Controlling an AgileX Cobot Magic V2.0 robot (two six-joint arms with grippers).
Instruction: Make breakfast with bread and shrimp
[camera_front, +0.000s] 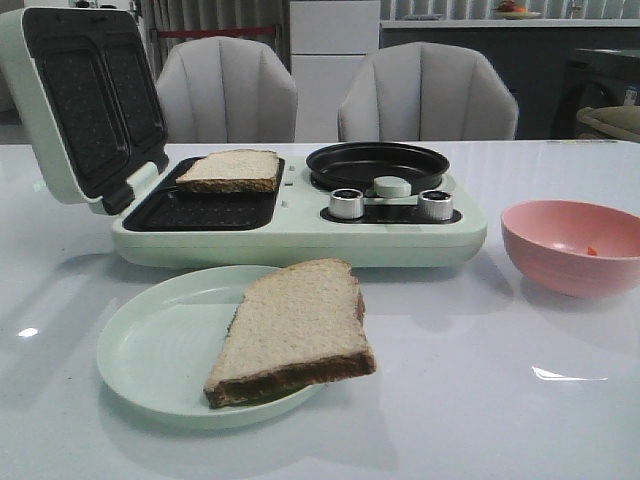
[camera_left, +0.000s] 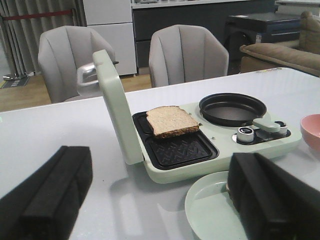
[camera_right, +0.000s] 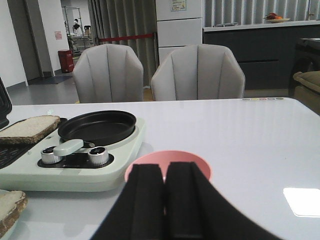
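One bread slice (camera_front: 228, 170) lies on the far half of the open sandwich maker's grill plate (camera_front: 200, 210); it also shows in the left wrist view (camera_left: 171, 120) and the right wrist view (camera_right: 27, 127). The second slice (camera_front: 295, 330) lies on a pale green plate (camera_front: 150, 350), overhanging its right rim. An orange-red shrimp tip (camera_front: 592, 250) shows inside the pink bowl (camera_front: 575, 245); the rest is hidden by the bowl's wall. My left gripper (camera_left: 160, 200) is open and empty, well above the table by the plate (camera_left: 215, 210). My right gripper (camera_right: 165, 200) is shut, just before the pink bowl (camera_right: 167, 159).
The pale green breakfast maker (camera_front: 300, 235) has its lid (camera_front: 80, 100) raised at the left, a black round pan (camera_front: 377, 163) at the right, two silver dials and a pale green knob (camera_front: 392, 185). Two grey chairs stand behind the table.
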